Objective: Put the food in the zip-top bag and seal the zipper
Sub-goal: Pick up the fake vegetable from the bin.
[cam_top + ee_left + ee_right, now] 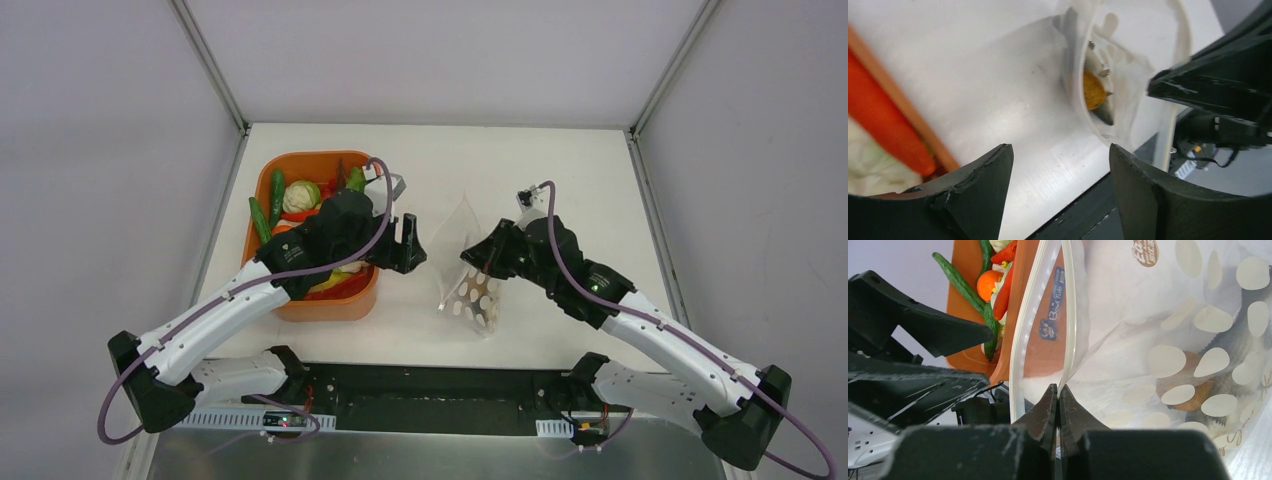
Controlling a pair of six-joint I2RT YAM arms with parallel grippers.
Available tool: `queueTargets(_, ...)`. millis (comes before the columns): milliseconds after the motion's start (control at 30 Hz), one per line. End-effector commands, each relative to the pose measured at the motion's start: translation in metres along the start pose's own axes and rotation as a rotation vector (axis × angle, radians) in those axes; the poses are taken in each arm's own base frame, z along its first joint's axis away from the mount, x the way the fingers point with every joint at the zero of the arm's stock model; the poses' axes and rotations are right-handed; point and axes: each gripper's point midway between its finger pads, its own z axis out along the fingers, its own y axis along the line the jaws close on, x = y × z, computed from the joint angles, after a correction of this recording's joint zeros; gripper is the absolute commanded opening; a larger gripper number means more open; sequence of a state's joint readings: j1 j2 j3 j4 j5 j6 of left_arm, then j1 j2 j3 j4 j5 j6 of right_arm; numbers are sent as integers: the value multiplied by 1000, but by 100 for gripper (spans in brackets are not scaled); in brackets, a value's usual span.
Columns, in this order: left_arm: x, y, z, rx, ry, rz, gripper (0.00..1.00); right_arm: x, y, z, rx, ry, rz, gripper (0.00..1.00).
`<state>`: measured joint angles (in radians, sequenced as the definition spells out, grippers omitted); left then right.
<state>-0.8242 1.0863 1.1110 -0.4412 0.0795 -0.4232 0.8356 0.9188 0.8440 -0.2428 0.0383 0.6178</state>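
The clear dotted zip-top bag (468, 280) hangs over mid-table with its mouth held open toward the left. My right gripper (480, 256) is shut on one zipper strip (1071, 315) at the bag's rim (1058, 390). The other strip (1019, 345) hangs free. An orange-brown food piece (1193, 385) sits inside the bag and also shows through the mouth in the left wrist view (1093, 90). My left gripper (410, 245) is open and empty (1060, 157), between the tub and the bag mouth (1083, 60). More food (300, 195) lies in the tub: an orange ball (988, 284), green and red pieces.
The orange plastic tub (262, 185) stands at the left, under my left arm, and also shows in the right wrist view (965, 315). The black base rail (430, 395) runs along the near table edge. Grey walls close in the table on three sides.
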Motion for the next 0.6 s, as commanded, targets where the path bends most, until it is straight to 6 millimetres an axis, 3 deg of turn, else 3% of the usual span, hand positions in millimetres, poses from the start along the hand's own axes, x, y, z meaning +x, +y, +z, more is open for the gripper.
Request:
queueTargets(0, 0, 37, -20, -179, -72, 21, 73, 0, 19, 1, -83, 16, 4, 2)
queueTargets(100, -3, 60, -36, -295, -130, 18, 79, 1, 16, 2, -71, 18, 3, 2)
queueTargets(267, -6, 96, -65, -469, -222, 0, 97, 3, 13, 3, -59, 24, 0, 3)
queueTargets(567, -1, 138, -84, -565, -242, -132, 99, 5, 15, 3, -77, 35, -15, 3)
